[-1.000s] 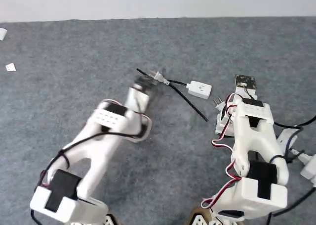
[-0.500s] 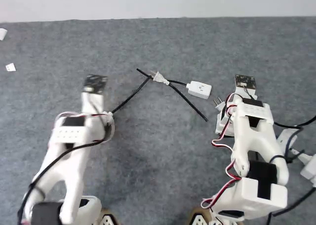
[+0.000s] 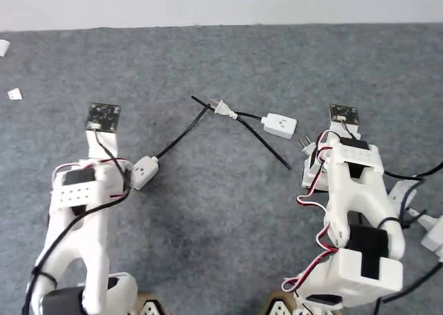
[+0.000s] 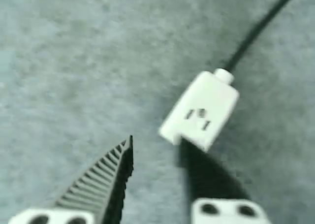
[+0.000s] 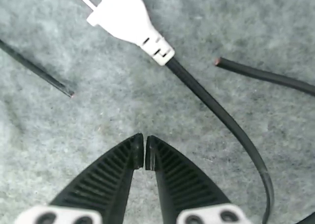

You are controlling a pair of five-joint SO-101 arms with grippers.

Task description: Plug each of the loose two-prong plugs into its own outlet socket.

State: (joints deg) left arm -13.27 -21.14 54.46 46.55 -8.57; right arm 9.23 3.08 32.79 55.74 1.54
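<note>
A white socket block (image 3: 144,171) on a black cable (image 3: 181,133) lies beside my left arm. In the left wrist view this socket block (image 4: 202,111) sits just past the tip of one finger, and my left gripper (image 4: 156,144) is open with nothing between its fingers. A white two-prong plug (image 3: 221,109) lies at the table's middle, close to a second white socket block (image 3: 279,124). Another white plug (image 3: 304,145) lies by my right arm. My right gripper (image 5: 145,150) is shut and empty, short of a white plug (image 5: 128,22).
A loose black cable (image 3: 263,143) crosses the grey carpet between the arms. Cut cable ends (image 5: 216,61) lie near the right gripper, and a thick black cable (image 5: 221,115) runs past it. More white blocks and wires (image 3: 429,232) sit at the right edge.
My left arm has swung away from the middle plug and back to the left, uncovering the socket block on the black cable. The right arm has kept still.
</note>
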